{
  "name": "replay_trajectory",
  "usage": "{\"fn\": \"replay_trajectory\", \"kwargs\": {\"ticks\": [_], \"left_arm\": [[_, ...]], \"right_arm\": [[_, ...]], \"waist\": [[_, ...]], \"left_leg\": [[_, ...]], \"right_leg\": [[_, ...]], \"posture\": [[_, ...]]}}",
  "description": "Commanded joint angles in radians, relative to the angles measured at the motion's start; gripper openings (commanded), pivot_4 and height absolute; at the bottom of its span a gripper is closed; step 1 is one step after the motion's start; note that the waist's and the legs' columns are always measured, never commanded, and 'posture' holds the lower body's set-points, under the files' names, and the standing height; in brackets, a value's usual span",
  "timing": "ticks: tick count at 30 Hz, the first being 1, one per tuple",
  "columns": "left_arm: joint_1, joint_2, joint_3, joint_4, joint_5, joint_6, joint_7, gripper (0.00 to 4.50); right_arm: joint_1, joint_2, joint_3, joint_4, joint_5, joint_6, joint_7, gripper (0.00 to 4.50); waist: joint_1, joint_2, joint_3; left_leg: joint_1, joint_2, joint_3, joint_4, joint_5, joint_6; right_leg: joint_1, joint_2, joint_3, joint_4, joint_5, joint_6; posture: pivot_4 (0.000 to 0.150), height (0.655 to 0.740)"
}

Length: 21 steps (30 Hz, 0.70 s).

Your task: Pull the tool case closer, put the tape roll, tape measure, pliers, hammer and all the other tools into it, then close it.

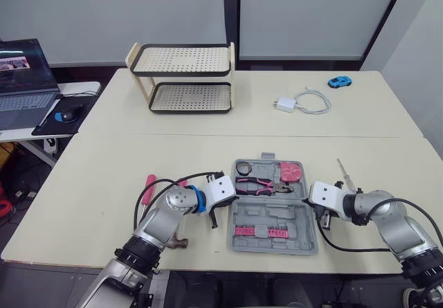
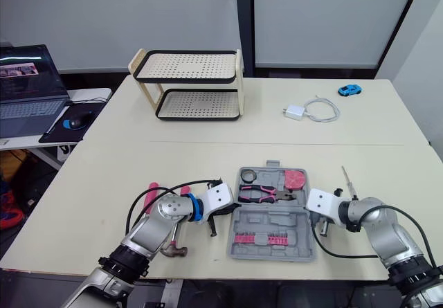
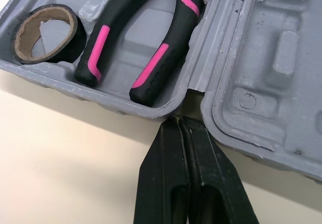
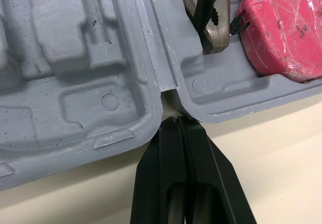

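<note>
Two grippers, one case, several tools, entered as found. Item: tool case point(image 1: 271, 213), grey, lying open and flat on the table point(image 1: 346, 121), near its front edge, between the two arms. Item: left gripper point(image 3: 180, 123), fingers point(image 3: 161, 173) pressed together, tips set at the hinge notch on the case's left end. Item: right gripper point(image 4: 176, 121), fingers likewise pressed together, tips at the matching notch on the right end. Stowed in the far half: tape roll point(image 3: 70, 40), pliers point(image 3: 151, 68), pink tape measure point(image 4: 284, 30). The near half holds a row of bits point(image 1: 259, 231). Outstanding: hammer point(image 1: 148, 187), on the table beside the left arm, and a slender screwdriver-like tool point(image 1: 344, 171), just off the case's right side. Handling note, by judgement: the case looks to be drawn in or squared by its hinge ends, so both tips ought to travel together, evenly and low to the table, or the light shell may swivel or a tip slip out of its notch. Enough room should be left to reach the hammer and fold one half over.
</note>
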Motion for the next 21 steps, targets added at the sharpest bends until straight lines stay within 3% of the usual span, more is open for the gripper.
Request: {"fn": "replay_trajectory", "kwargs": {"ticks": [1,18,21], "left_arm": [[-0.007,0.007,-0.013,0.006,0.01,-0.012,-0.006,0.05],[0.025,0.14,0.145,-0.093,-0.129,-0.09,-0.071,0.05],[0.066,0.207,0.26,-0.177,-0.263,-0.048,-0.145,0.05]], "right_arm": [[-0.007,-0.003,-0.003,-0.024,0.018,-0.034,0.007,0.05],[0.074,-0.13,-0.129,-0.053,0.115,-0.065,0.034,0.05],[0.128,-0.173,-0.243,-0.101,0.221,-0.026,0.081,0.05]], "waist": [[0.0,0.0,0.0],[0.0,0.0,0.002],[-0.003,0.0,0.002]], "left_leg": [[0.0,0.0,0.0,0.0,0.0,0.0],[-0.007,0.0,-0.001,0.0,0.0,-0.001],[-0.015,0.0,-0.001,0.001,0.003,-0.004]], "right_leg": [[0.0,0.0,0.0,0.0,0.0,0.0],[-0.006,0.0,0.0,-0.001,0.0,0.0],[-0.015,0.0,0.0,0.002,0.0,0.0]], "posture": [[0.15,0.74],[0.15,0.74],[0.15,0.74]]}}
